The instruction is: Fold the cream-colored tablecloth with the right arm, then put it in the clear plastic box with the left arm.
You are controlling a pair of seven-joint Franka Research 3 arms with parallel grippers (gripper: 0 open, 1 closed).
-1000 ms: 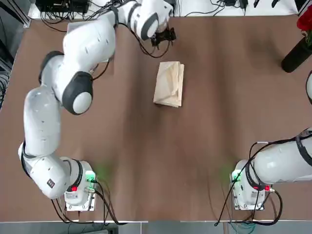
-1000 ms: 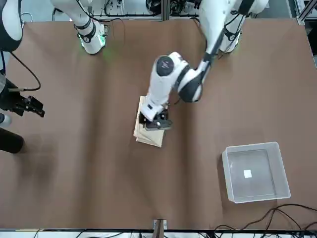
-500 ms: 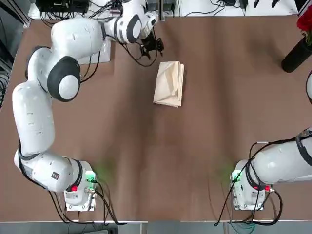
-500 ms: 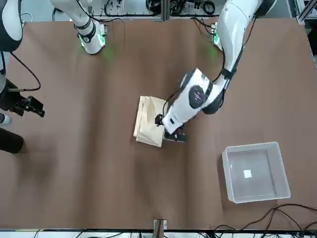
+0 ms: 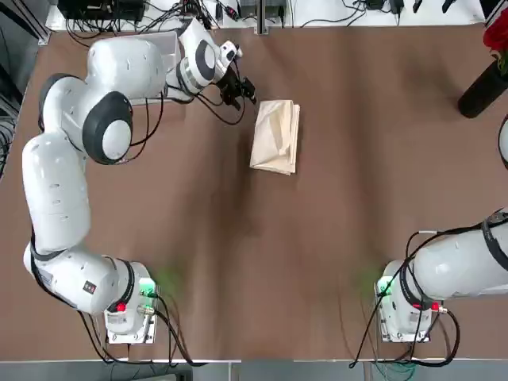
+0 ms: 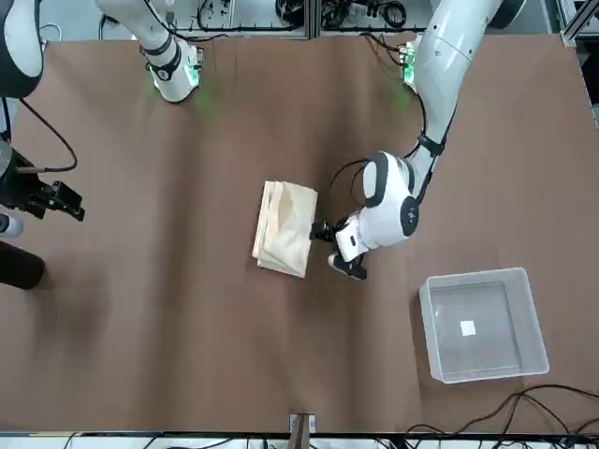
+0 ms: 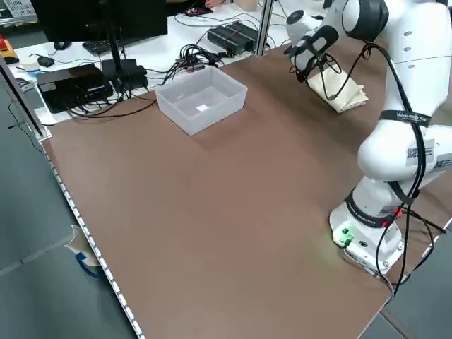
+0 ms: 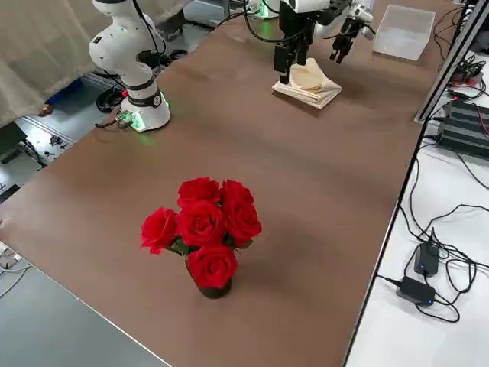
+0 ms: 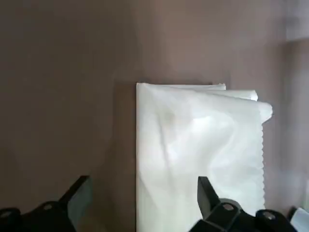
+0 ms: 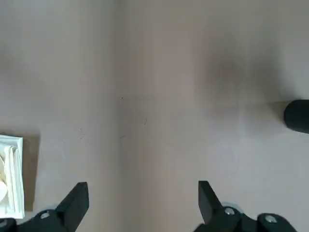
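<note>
The cream-colored tablecloth [image 5: 276,136] lay folded into a narrow layered stack a little above the centre of the top view, flat on the brown desk [image 5: 317,254] and touched by nothing. Since a second earlier it had not shifted, while the left tool [image 5: 239,90] had swung off it: in the earlier front view it hung right over the cloth, and now it sat low just beside the cloth's edge, at the stack's upper left in the top view, with its fingers spread and empty. That suggested the folding was finished and the left arm [image 5: 63,182] was lining up a sideways grab for the carry, a judgement only. The clear plastic box [image 6: 484,324] stood empty but for its small white label at the lower right of the front view, well apart from the cloth; the top view hid nearly all of it behind the left arm. The left wrist view gave what the others could not: the cloth [image 9: 198,154] lay ahead of the spread fingers [image 9: 205,195], one finger over the fabric and the other over bare desk, so the cloth's edge ran between them. The right side view best showed a bunch of red roses [image 8: 202,228] standing far from the work. The right tool [image 6: 58,199] was parked at the left edge of the front view, fingers spread over bare desk, with nothing in them.
</note>
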